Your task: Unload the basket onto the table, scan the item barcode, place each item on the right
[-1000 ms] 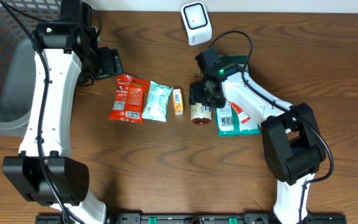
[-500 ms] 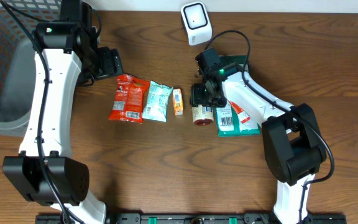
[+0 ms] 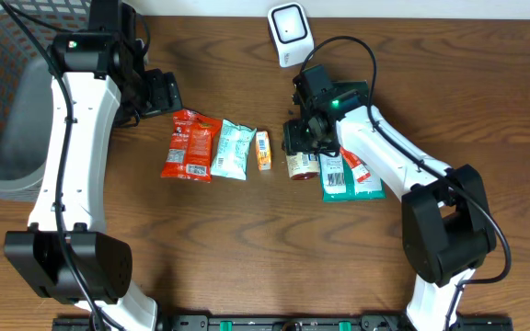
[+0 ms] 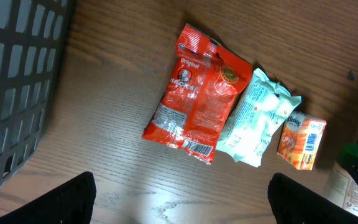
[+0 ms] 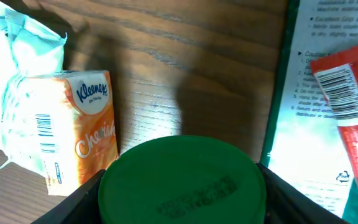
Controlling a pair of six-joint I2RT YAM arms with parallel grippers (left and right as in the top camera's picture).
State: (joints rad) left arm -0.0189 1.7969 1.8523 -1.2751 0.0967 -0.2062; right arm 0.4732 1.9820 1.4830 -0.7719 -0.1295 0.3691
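Two arms are in play, but only one is at the item: the right gripper (image 3: 302,145) is set down over the jar (image 3: 302,167), near the middle of the table. In the right wrist view the green lid (image 5: 182,180) is seen filling the gap, with a dark finger (image 5: 82,202) laid against its rim at 9 o'clock and the other at 3 o'clock. The lid is judged to be clamped at a middling spread.

The jar is roughly on its side, its lid towards the far edge. No barcode can be made out on it here.

The scanner (image 3: 290,33) is found at 12 o'clock from the jar in the overhead view, near the far edge, with bare wood between them. A lift and a carry towards 12 o'clock would be called for, and the label side would have to be turned to the scanner's face.

The orange tissue box (image 3: 262,150) lies just beside the jar at 9 o'clock and could be brushed.

The left gripper (image 4: 182,199) is held wide and empty, well apart at 10 o'clock, over the red snack bag (image 4: 199,93).
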